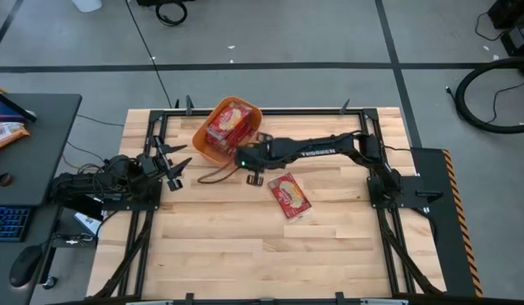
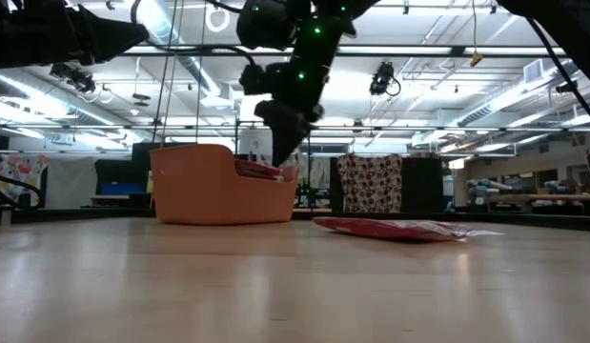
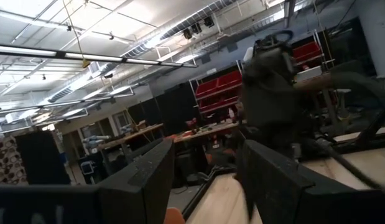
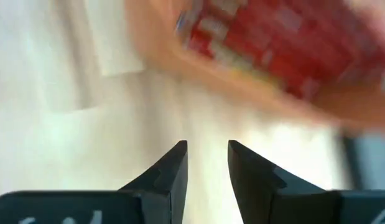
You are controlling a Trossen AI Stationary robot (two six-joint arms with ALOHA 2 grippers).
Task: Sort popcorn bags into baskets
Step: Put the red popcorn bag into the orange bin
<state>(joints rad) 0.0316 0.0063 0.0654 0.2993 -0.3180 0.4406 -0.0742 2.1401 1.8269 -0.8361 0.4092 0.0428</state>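
High view is showing the right gripper hanging just beside the tub, fingers slightly spread and pinching nothing. Bags are lying in the tub near the table's far edge; one bag is lying flat mid-table. Left gripper, spread, is waiting by the left edge.
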